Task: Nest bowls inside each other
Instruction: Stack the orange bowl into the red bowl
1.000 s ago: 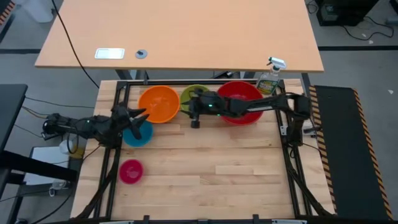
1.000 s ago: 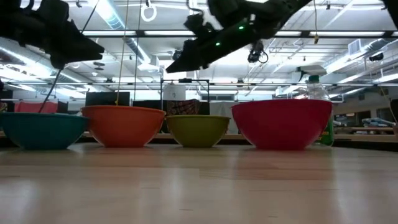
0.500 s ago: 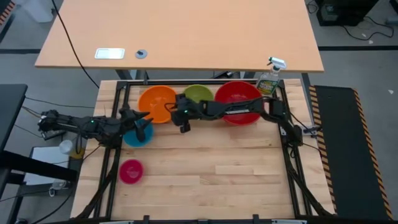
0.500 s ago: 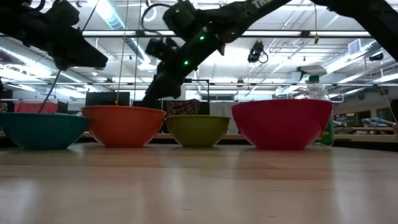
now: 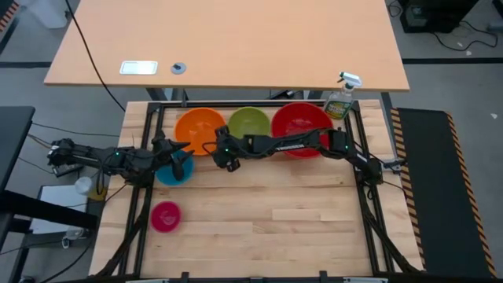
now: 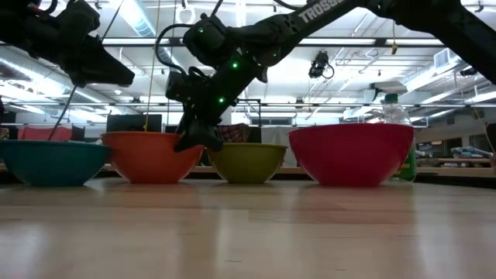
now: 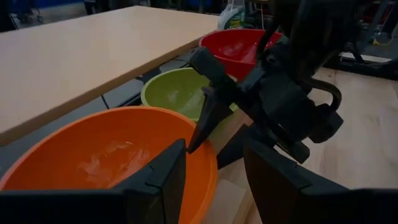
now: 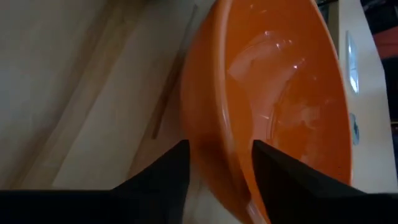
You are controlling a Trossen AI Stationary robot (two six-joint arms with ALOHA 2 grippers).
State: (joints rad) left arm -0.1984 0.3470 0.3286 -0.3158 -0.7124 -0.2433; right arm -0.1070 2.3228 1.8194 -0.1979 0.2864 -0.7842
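Orange bowl (image 5: 199,130), lime green bowl (image 5: 250,121) and red bowl (image 5: 301,124) stand side by side along the table's far edge. Nearer and to the left are the blue bowl (image 5: 174,169) and the small pink bowl (image 5: 165,216), each resting on its base. My right gripper (image 8: 221,146) is open at the orange bowl's right rim (image 8: 219,87), one finger outside the wall and one over the inside; I see no touch. My left gripper (image 7: 214,186) hovers open over the blue bowl, pointing at the orange bowl (image 7: 106,155).
A clear spray bottle (image 5: 341,97) stands at the far right corner, behind the red bowl. My right arm (image 5: 291,145) stretches across the front of the red and green bowls. A bare stretch of wooden tabletop (image 5: 291,212) lies toward the near edge.
My right gripper has moved toward the table's left edge and down, from over the green bowl to the orange bowl's right rim, rolling as it went.
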